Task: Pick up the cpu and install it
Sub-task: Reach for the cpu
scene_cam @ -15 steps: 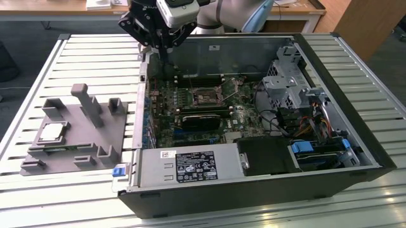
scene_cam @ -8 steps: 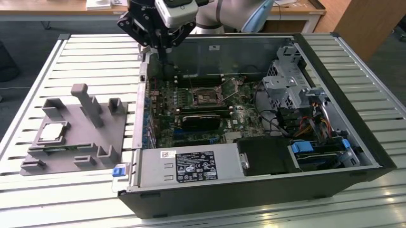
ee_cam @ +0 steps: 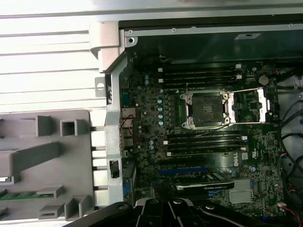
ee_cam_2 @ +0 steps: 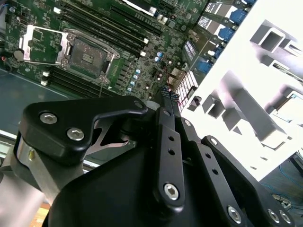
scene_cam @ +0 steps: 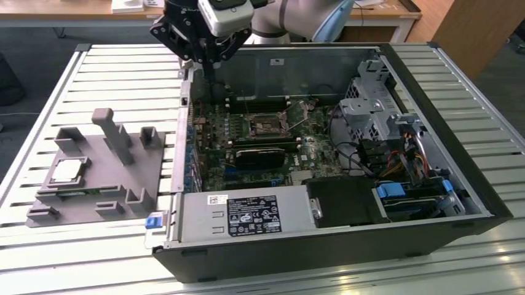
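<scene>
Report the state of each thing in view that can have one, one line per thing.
Small square silvery-grey cpu: lying flat on the grey plastic tray, not picked up.
Black computer case: lying on its side, side panel off, inside exposed.
Metal-framed cpu socket: retention frame flipped open, no chip in it.
Black tool: shut, holding nothing.

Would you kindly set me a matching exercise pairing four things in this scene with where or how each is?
1 cpu
2 gripper
3 socket
4 power supply

A open and empty on the motherboard
B lying on the grey tray
C inside the case, near side
D over the case's tray-side wall

Pairs: 1-B, 2-D, 3-A, 4-C
</scene>
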`<action>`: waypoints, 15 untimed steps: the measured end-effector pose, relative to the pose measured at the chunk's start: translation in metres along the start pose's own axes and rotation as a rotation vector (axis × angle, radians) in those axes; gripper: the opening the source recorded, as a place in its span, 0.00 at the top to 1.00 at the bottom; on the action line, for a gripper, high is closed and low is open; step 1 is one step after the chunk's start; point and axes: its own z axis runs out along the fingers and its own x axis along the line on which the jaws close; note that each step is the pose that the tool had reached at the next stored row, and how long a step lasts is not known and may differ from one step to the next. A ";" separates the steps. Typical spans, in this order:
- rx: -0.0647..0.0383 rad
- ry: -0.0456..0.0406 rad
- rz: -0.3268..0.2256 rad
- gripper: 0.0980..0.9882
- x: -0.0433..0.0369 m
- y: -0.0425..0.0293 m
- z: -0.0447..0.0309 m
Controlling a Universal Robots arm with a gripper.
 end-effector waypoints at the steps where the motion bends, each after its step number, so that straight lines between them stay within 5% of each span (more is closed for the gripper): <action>1: 0.000 0.0000 0.000 0.99 0.0003 0.0000 0.0000; 15: 0.000 0.0000 0.000 0.99 0.0046 -0.0004 0.0003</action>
